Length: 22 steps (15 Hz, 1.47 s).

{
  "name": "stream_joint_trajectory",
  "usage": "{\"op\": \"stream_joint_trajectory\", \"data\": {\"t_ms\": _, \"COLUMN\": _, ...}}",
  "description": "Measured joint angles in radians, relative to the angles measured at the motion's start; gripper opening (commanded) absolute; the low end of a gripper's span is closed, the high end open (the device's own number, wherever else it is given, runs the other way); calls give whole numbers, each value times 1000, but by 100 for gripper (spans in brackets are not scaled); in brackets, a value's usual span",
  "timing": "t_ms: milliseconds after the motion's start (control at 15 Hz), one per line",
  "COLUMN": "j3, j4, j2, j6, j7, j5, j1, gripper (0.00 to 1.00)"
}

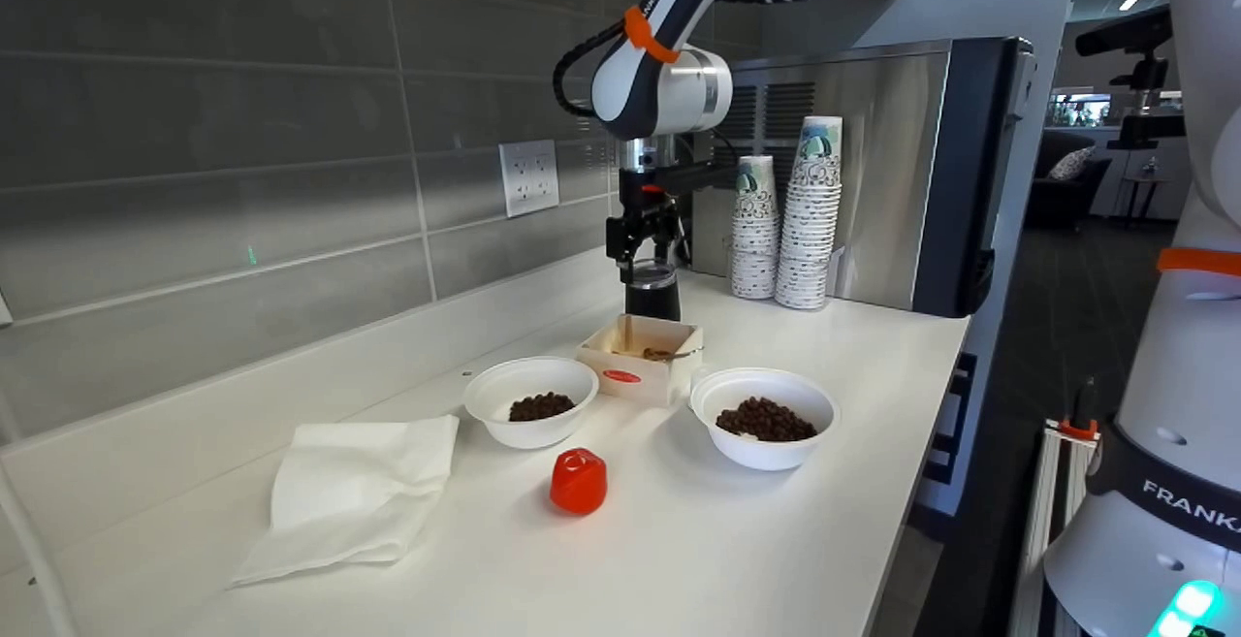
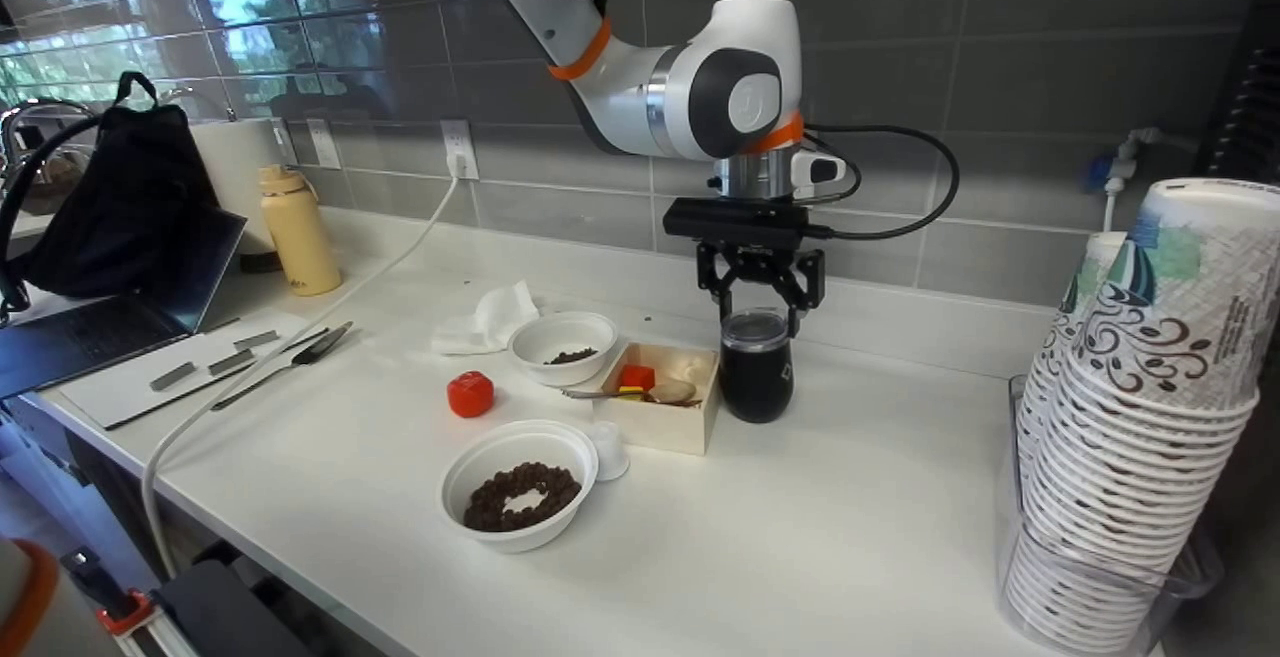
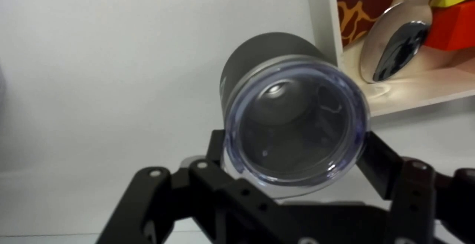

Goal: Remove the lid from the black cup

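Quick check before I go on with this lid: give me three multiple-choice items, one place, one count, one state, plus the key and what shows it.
1. Place: which of these stands nearest the black cup?
A. red round object
B. white napkin
C. pale wooden box

2. Count: how many white bowls hold brown pieces?
A. one
B. two
C. three

3. State: how is the cup?
A. upright, clear lid on
B. upright, no lid
C. lying on its side

1: C, the box sits close beside it in the wrist view.
2: B, both exterior views show two such bowls.
3: A, both exterior views show it upright with the lid at its top.
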Motion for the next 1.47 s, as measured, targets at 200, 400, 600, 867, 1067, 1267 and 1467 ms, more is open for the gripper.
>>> {"op": "stream_joint_trajectory", "data": {"t_ms": 200, "j3": 2, "j4": 0, "j2": -1, "j6": -5, "j7": 0, "j5": 0, "j1": 0, "gripper": 63}}
{"op": "stream_joint_trajectory", "data": {"t_ms": 400, "j3": 6, "j4": 0, "j2": -10, "j6": -21, "j7": 0, "j5": 0, "j1": 0, "gripper": 63}}
{"op": "stream_joint_trajectory", "data": {"t_ms": 600, "j3": 7, "j4": 0, "j2": -28, "j6": -48, "j7": 1, "j5": -1, "j1": 1, "gripper": 63}}
{"op": "stream_joint_trajectory", "data": {"t_ms": 867, "j3": 1, "j4": -1, "j2": -49, "j6": -96, "j7": 28, "j5": -14, "j1": 1, "gripper": 63}}
{"op": "stream_joint_trajectory", "data": {"t_ms": 1067, "j3": -14, "j4": -12, "j2": -49, "j6": -106, "j7": 81, "j5": -58, "j1": 5, "gripper": 63}}
{"op": "stream_joint_trajectory", "data": {"t_ms": 1267, "j3": -23, "j4": -28, "j2": -38, "j6": -104, "j7": 106, "j5": -87, "j1": 6, "gripper": 63}}
{"op": "stream_joint_trajectory", "data": {"t_ms": 1467, "j3": -29, "j4": -32, "j2": -35, "j6": -101, "j7": 111, "j5": -92, "j1": 6, "gripper": 71}}
